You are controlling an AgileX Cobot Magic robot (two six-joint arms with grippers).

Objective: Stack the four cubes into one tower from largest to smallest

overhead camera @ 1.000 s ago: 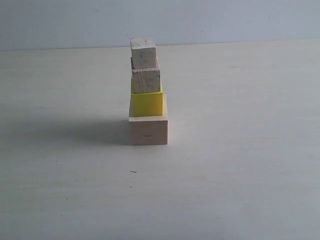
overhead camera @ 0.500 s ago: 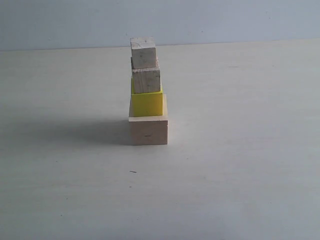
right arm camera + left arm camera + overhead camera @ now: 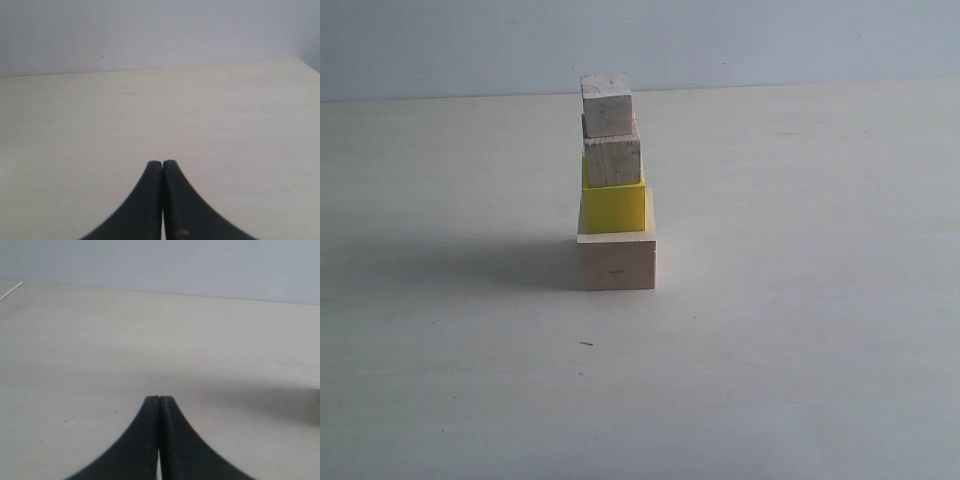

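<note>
Four-cube tower on a pale bench.
Left end effector and right end effector: jaws pressed together, over bench.

Exterior: looks slightly down across the table from the front, faces the pale wall, fairly near, tower just left of centre.
Left wrist: rides low over the table, looks forward past the left gripper toward a wall, nearly level.
Right wrist: same setup behind the right gripper.
Shares with exterior: table and probably the same wall. Exact overlap patch hard to pin down, surface too plain.
</note>
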